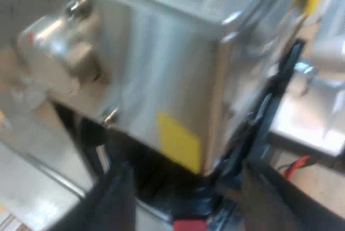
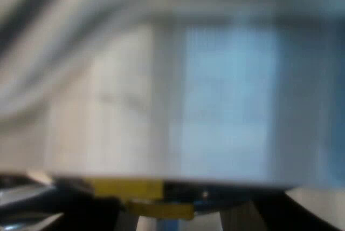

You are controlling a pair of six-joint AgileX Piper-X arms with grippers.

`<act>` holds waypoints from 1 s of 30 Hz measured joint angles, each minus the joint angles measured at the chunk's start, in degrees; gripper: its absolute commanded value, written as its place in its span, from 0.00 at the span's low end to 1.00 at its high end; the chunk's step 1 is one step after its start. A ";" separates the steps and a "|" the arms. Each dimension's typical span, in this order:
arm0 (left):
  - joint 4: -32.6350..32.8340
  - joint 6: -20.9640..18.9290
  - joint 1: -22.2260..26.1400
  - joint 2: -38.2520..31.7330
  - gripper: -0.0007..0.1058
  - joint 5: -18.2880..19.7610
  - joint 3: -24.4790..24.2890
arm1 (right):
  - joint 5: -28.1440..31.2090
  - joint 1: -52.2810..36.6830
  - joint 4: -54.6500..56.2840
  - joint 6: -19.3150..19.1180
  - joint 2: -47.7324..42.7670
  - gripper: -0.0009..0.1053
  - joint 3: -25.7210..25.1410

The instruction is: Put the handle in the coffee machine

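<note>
ok, left gripper (image 1: 186, 169) is wide open, fingers either side of the handle (image 1: 190, 224), its red end low by the machine (image 1: 161, 69). right gripper (image 2: 167, 217) is by a steel surface (image 2: 215, 96), grip can't tell.

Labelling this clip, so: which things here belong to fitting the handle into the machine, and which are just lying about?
Job: espresso machine; handle, its red end showing.
Lying about: shiny steel piece past the machine's corner, too blurred to name.
</note>
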 measured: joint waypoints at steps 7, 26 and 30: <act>2.47 0.00 0.00 -0.01 0.01 -2.98 -2.13 | 0.09 0.00 0.00 0.00 0.00 0.36 0.00; -0.18 -0.56 -3.85 11.58 0.01 -21.94 -2.33 | 0.09 0.00 0.00 0.00 0.00 0.36 0.00; -2.51 -2.85 -5.75 14.15 0.01 -25.46 -2.23 | 0.09 0.00 0.00 0.00 0.00 0.36 0.00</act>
